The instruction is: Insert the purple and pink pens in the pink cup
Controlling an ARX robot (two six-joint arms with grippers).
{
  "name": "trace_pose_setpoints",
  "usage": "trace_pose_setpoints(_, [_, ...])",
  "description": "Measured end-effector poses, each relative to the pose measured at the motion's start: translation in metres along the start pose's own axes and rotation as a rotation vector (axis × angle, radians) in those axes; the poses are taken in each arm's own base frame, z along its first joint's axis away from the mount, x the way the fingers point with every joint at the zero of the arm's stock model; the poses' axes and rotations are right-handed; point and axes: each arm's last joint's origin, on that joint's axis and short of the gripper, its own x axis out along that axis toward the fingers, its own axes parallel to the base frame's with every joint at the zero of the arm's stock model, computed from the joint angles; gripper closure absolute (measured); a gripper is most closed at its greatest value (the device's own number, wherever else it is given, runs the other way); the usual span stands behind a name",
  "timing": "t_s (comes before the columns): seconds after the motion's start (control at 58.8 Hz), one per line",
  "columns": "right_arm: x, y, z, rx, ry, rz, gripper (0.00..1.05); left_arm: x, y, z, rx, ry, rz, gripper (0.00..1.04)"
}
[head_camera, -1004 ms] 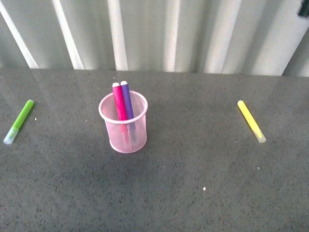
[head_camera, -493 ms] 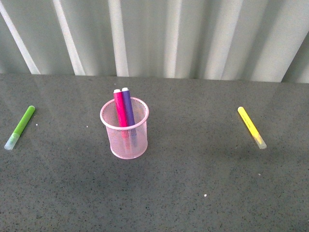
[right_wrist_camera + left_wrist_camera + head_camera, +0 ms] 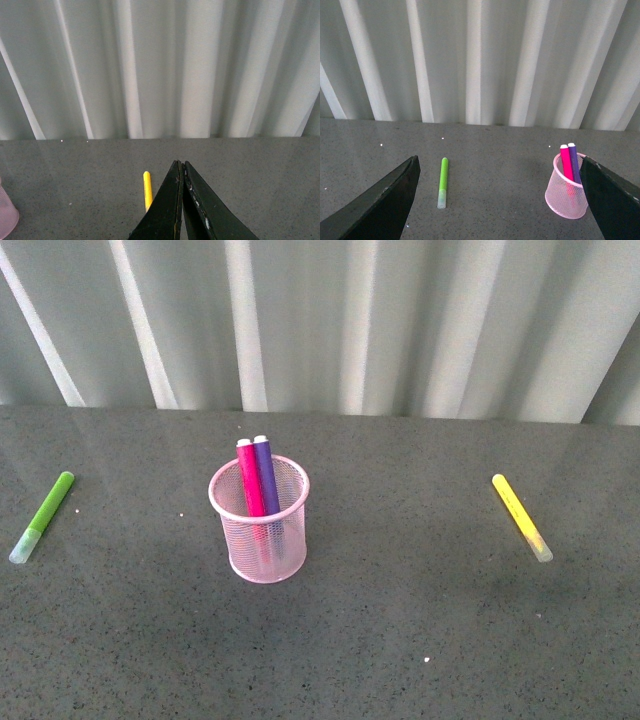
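- Dark grey speckled table (image 3: 420, 640) runs back to a pale wall of vertical folds (image 3: 400, 320).
- One pink cup (image 3: 260, 530) of pale wire mesh stands upright, left of the table's middle, with a solid rolled rim and base ring.
- Two pens stand inside it, side by side and leaning back: one pink pen (image 3: 250, 480) and one purple pen (image 3: 267, 475), tops poking above the rim.
- One green marker (image 3: 42, 516) lies flat far to the left; one yellow marker (image 3: 520, 516) lies flat far to the right.
- No writing can be read on anything.
- Left claw (image 3: 500, 200) is spread wide and holds nothing.
- Right claw (image 3: 181, 200) has its fingers pressed together, nothing between them.
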Motion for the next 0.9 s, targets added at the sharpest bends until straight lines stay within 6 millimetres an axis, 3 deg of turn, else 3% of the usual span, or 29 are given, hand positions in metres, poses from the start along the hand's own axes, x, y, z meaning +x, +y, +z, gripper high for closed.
trace_pose_setpoints(0.902, [-0.024,0.0,0.003,0.0,-0.011,0.0,1.01,0.0,0.0,0.0,0.0,0.0,0.0,0.07])
